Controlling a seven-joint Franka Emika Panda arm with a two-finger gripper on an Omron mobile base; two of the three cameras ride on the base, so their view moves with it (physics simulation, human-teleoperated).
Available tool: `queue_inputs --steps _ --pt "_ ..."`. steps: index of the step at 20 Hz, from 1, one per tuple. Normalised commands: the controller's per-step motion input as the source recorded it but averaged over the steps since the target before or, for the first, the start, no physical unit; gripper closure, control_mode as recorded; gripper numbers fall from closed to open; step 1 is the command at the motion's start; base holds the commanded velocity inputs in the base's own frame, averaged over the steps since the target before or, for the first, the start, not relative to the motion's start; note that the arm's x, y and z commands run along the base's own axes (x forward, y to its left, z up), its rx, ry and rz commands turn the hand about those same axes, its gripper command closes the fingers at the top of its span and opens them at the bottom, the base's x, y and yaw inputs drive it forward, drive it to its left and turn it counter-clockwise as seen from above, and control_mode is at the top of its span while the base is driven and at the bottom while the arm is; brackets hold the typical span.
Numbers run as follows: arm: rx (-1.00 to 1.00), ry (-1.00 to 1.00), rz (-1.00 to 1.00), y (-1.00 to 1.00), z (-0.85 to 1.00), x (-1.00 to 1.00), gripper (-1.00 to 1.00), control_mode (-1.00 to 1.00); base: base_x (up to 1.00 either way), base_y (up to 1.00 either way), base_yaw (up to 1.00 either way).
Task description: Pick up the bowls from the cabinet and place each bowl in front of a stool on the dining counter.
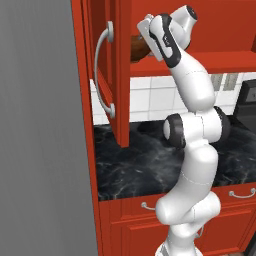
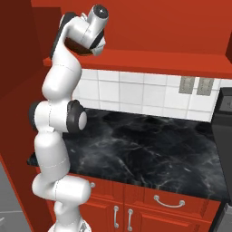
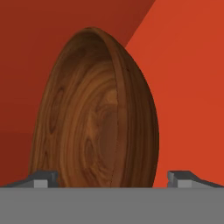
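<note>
A glossy reddish-brown bowl [image 3: 96, 113] with wood grain stands on the shelf [image 1: 200, 62] of the red cabinet. It looks tipped on edge in the rolled hand view. My gripper [image 3: 113, 178] is open, and its left fingertip overlaps the bowl's near edge in the hand view, with a gap only beside the right one. In the left base view the hand reaches into the cabinet at the bowl [image 1: 139, 47], past the open door [image 1: 120, 100] with its curved white handle [image 1: 102, 75]. From the right base view, the bowl [image 2: 77, 46] peeks out under the hand. Stools and the dining counter are out of view.
A black marble worktop [image 2: 145, 149] runs below the cabinet over red drawers [image 2: 167, 199]. White tiles with outlets [image 2: 195, 85] back it. A tall grey panel [image 1: 40, 150] stands at the left and a dark appliance [image 2: 224, 131] at the right.
</note>
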Motion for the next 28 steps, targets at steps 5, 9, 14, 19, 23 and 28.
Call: queue_inputs --steps 5,9,14,19,23,28 --pt "0.0 0.0 0.0 0.0 0.0 0.0 -1.0 -1.0 0.0 0.0 0.0" --pt "0.0 0.0 0.0 0.0 0.0 0.0 -1.0 -1.0 0.0 0.0 0.0" --pt "0.0 0.0 0.0 0.0 0.0 0.01 1.0 -1.0 0.0 0.0 0.0" --pt "0.0 0.0 0.0 0.0 0.0 0.0 1.0 -1.0 0.0 0.0 0.0" --pt "0.0 0.0 0.0 0.0 0.0 0.0 1.0 -1.0 0.0 0.0 0.0" --pt "0.0 0.0 0.0 0.0 0.0 0.0 1.0 -1.0 0.0 0.0 0.0"
